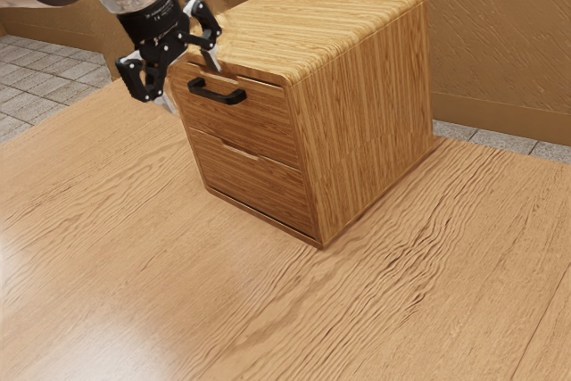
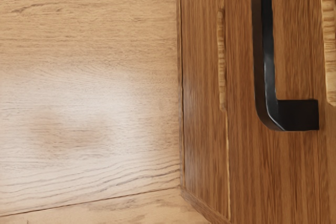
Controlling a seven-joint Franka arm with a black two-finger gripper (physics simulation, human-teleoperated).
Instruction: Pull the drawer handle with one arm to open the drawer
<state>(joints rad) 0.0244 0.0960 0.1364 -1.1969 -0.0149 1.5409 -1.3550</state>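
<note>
A wooden cabinet [image 1: 357,113] stands on the wood table with two drawers in its front. The upper drawer [image 1: 259,122] carries a black bar handle [image 1: 217,93] and sits flush with the cabinet front. My gripper [image 1: 189,79] is open in front of the cabinet's upper corner on the exterior view's left, right at that end of the handle. Its fingers do not close on the handle. In the wrist view the handle [image 2: 264,51] runs along the upper drawer front [image 2: 241,156], just off to one side of my hand.
The lower drawer [image 1: 254,180] has no handle that I can see. The wood table [image 1: 178,292] spreads wide in front of the cabinet. Behind it are a tiled floor [image 1: 36,86] and a wood-panelled wall [image 1: 500,33].
</note>
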